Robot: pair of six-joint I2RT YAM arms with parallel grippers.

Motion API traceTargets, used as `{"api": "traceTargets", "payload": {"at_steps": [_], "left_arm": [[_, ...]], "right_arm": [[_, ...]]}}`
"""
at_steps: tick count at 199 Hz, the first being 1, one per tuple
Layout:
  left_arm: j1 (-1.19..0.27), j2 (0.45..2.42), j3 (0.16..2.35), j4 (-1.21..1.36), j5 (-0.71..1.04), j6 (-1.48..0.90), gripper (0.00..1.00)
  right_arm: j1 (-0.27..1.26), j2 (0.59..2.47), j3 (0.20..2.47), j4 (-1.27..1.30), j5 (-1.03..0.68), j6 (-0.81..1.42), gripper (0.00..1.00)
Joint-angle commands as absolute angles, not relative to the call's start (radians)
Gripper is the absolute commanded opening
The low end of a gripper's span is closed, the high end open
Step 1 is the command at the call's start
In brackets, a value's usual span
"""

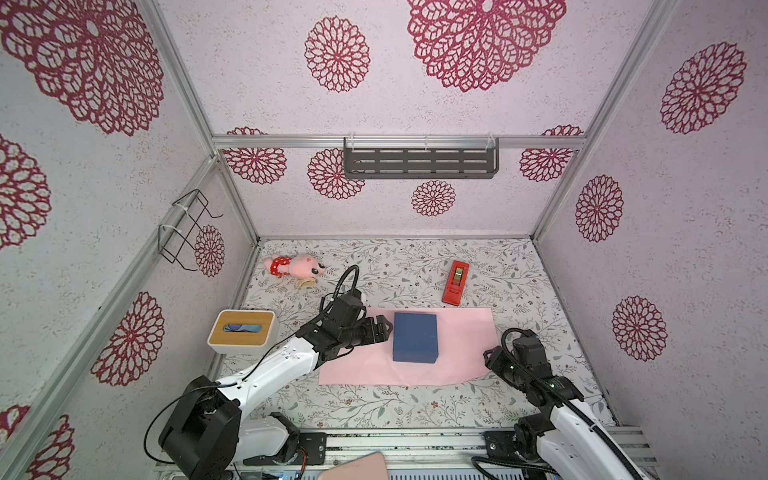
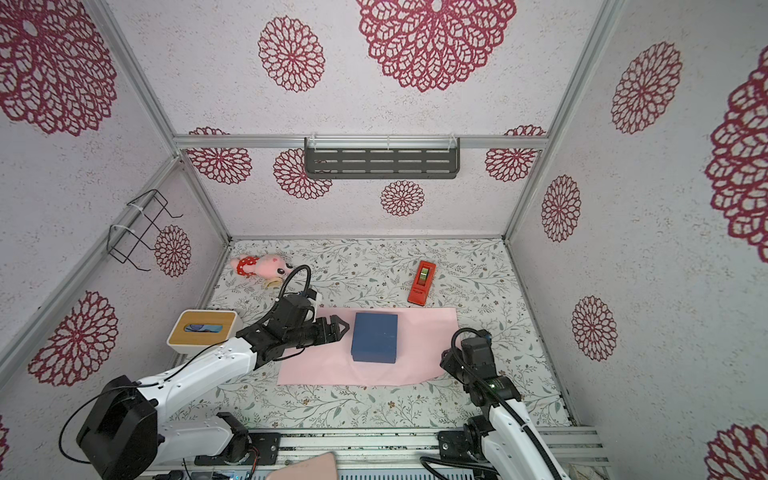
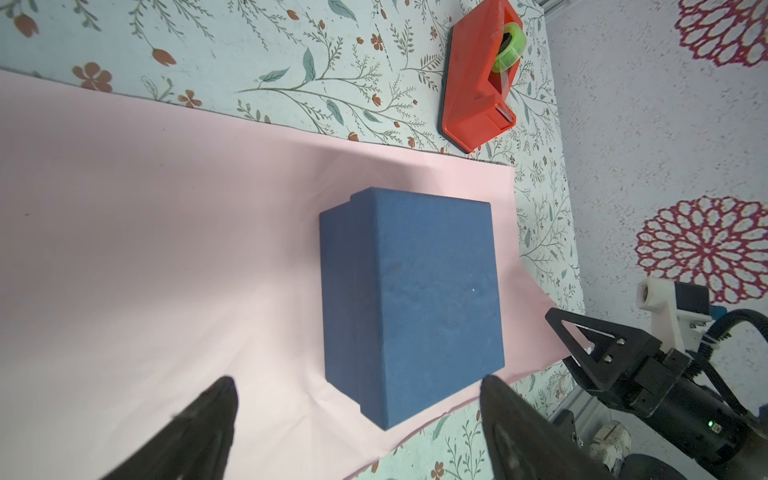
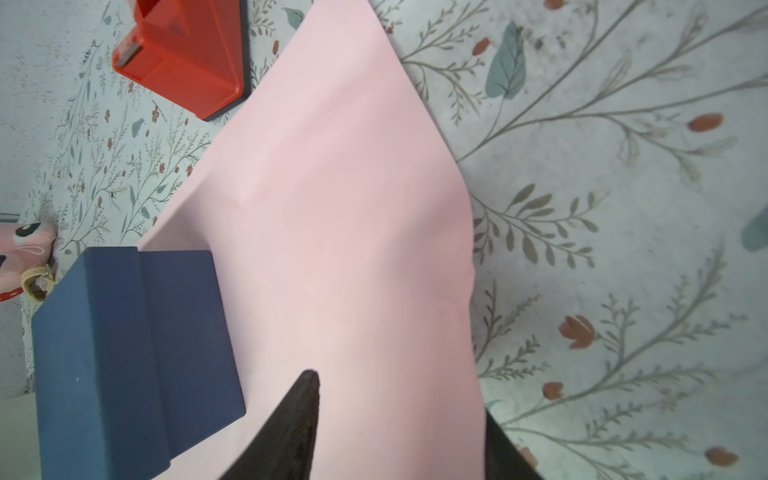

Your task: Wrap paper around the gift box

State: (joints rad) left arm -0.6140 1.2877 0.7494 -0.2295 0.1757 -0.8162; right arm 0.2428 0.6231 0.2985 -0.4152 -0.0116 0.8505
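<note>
Right gripper stood astride the right-hand short edge of the pink wrapping paper. Its jaws were partly apart, with one finger over the pink face and the other at the rim, and the thin sheet ran between them, not visibly pinched. The navy gift box sat on the sheet toward its far long edge and lay to the left of that gripper, across a bare flap of paper. The sheet's long axis ran left to right across the table, so the flap would probably have to be carried leftward over the box, and the right arm was plainly the nearer to that edge. On the box's other side the left gripper hung just beside the box with its jaws spread wide and empty, fingers pointed at the box and apart from it. The paper lay mostly flat on the floral-print tabletop, rising slightly at the right gripper. A red tape dispenser stood just beyond the far long edge. A wood-topped tissue box and a pink plush toy sat well apart to the left. Walls patterned with crimson medallions enclosed the cell, a dark slotted shelf on the back one.
</note>
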Motion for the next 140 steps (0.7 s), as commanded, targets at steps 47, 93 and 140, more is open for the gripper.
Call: {"api": "traceTargets", "payload": {"at_steps": [47, 93, 140], "left_arm": [[-0.607, 1.303, 0.769, -0.206, 0.192, -0.824, 0.93], [-0.607, 1.311, 0.775, -0.207, 0.195, -0.819, 0.93], [-0.607, 1.325, 0.788, -0.21, 0.199, -0.818, 0.93]], "right_arm": [[0.241, 0.575, 0.336, -0.537, 0.094, 0.881, 0.43], [0.241, 0.569, 0.341, -0.504, 0.084, 0.861, 0.2], [0.242, 0.57, 0.378, -0.447, 0.034, 0.78, 0.0]]}}
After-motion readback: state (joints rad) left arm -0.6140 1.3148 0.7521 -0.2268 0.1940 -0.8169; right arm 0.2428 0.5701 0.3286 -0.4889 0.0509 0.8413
